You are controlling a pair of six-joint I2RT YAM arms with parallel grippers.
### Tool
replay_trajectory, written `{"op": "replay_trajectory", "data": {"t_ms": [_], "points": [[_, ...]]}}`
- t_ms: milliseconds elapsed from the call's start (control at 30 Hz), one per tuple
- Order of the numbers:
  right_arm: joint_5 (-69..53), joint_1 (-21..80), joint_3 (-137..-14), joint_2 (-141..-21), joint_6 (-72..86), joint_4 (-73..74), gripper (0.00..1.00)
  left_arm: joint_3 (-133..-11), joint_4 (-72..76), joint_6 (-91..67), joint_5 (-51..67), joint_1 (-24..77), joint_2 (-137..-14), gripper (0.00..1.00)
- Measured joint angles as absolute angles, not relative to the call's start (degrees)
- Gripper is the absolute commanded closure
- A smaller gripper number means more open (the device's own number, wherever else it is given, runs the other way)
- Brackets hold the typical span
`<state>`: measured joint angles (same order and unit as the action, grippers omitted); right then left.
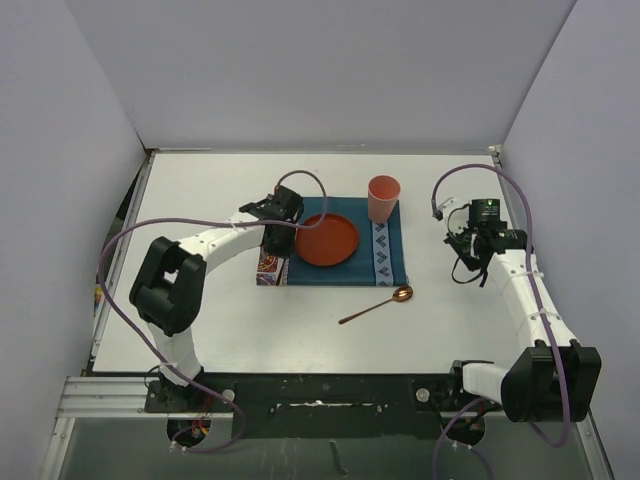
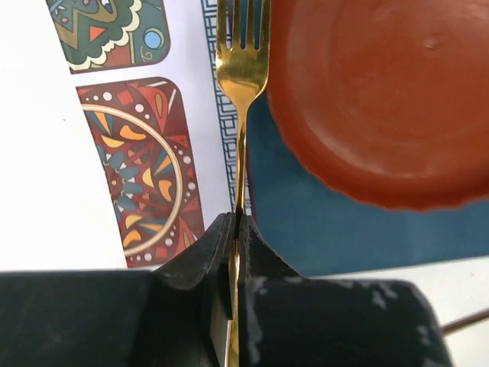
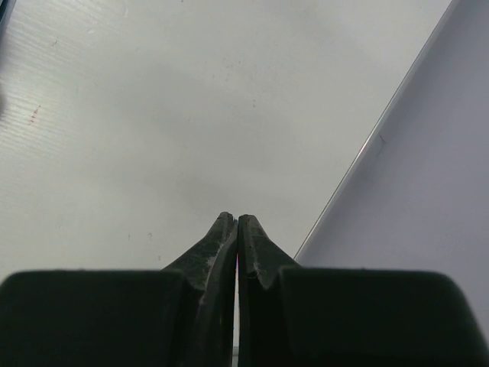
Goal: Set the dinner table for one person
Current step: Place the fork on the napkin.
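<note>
Tabletop comes first: the dinner table [image 1: 200, 330], white and flat with thin metal edging, fills the enclosure floor in the top view and carries everything else.

On its left side the left arm curves in over the left end of a teal placemat [image 1: 345, 272]. The left gripper [image 2: 236, 218] is clamped on the handle of a gold fork [image 2: 242, 69], its jaws pressed tight against the thin stem with no gap showing. The fork points straight away from the gripper, tines far out, above the mat's patterned end with its colourful rounded panels. Whether the fork touches the mat cannot be told from these views. The tines sit just beside the left rim of a red plate [image 1: 326, 240], which lies flat in the middle of the placemat, its rim overhanging the teal cloth in the left wrist view.

Further right, a salmon-pink cup [image 1: 384, 198] stands upright at the mat's far right corner, on the patterned strip there. Nearer the arms, a copper-coloured spoon [image 1: 375, 305] lies on the bare table just off the mat's near right corner — bowl toward the right, handle angled toward the left and the near edge.

At the right, well apart from the mat, the right gripper [image 3: 232, 219] hangs over bare tabletop with its jaws together and nothing between them, close to the pale side wall [image 3: 428, 191].
</note>
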<state>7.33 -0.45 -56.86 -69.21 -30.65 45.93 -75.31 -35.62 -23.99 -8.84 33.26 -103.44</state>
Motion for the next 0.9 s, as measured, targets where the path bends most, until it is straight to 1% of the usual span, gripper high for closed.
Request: {"op": "replay_trajectory", "data": {"t_ms": [167,433,700,900], "points": [[7.4,-0.4,-56.3,-69.2,-31.6,45.2,1.0,-77.2,-35.2,-24.0,-8.7,31.5,-107.7,1.0],[7.9,-0.4,-54.8,-69.3,-33.1,44.1,1.0,-81.7,-33.9,-23.5,-8.9,28.6,-107.7,1.0],[7.9,-0.4,-54.8,-70.1,-33.0,43.8,1.0,-82.3,-33.3,-23.5,-9.0,27.2,-108.1,1.0],[7.9,-0.4,-54.8,-69.5,-33.0,44.2,1.0,-82.3,-32.7,-24.1,-9.0,26.9,-111.0,1.0]]}}
